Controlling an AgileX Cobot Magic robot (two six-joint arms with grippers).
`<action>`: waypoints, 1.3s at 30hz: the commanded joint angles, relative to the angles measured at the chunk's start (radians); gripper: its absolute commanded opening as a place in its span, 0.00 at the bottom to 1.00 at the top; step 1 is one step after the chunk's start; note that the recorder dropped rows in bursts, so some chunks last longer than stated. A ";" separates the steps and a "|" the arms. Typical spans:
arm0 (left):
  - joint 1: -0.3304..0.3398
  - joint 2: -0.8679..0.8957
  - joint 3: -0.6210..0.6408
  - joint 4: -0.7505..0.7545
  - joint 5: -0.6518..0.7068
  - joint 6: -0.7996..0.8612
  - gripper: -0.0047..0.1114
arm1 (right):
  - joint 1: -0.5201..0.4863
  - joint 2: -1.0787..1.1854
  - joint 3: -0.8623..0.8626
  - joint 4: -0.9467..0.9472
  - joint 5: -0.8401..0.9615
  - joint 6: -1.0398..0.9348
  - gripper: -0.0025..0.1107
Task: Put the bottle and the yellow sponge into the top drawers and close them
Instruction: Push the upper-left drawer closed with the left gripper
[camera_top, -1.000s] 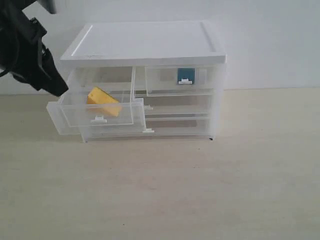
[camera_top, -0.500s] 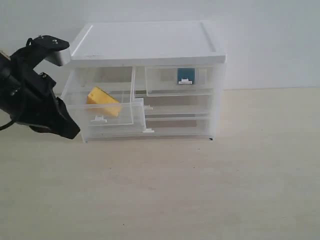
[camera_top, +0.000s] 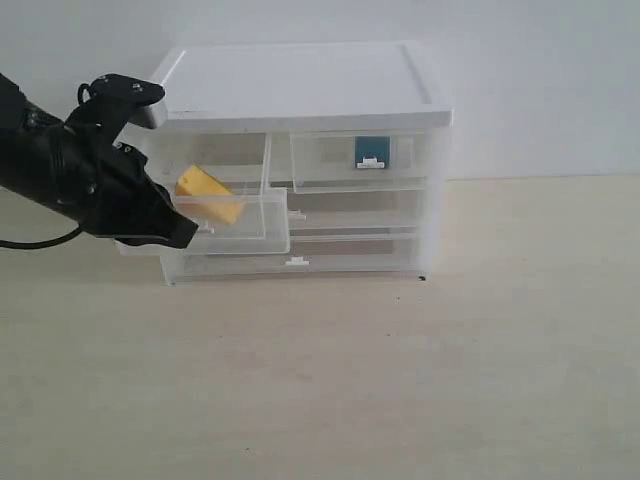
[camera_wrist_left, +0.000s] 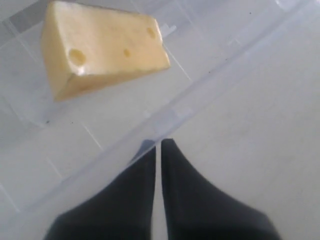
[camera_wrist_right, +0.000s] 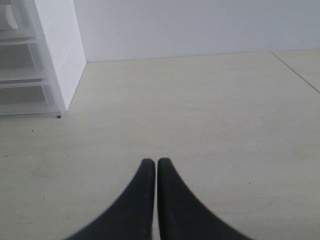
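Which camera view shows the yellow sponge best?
The left wrist view: the yellow wedge-shaped foam sponge lies whole and close, its holes visible. The exterior view shows the sponge small, inside the translucent plastic drawer. The right wrist view misses it.

Your yellow-orange foam wedge sponge (camera_wrist_left: 100, 47) is pocked with a few darker round holes. It sits in a colourless translucent plastic drawer (camera_top: 240, 228) under the plain white cabinet roof (camera_top: 300, 85). Beside it under that roof shows a teal-blue label (camera_top: 370, 147). Your left gripper (camera_wrist_left: 158, 146) is black, and the tabletop (camera_top: 400, 380) is pale beige and faintly grained.
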 joint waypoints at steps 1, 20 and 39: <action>-0.001 0.018 -0.024 -0.058 -0.194 -0.006 0.08 | -0.004 -0.006 0.004 0.001 -0.004 -0.004 0.02; -0.001 0.032 -0.074 -0.124 -0.247 0.049 0.08 | -0.004 -0.006 0.004 0.001 -0.004 -0.004 0.02; -0.001 -0.006 -0.072 -0.115 -0.056 0.049 0.08 | -0.004 -0.006 0.004 0.001 -0.004 -0.004 0.02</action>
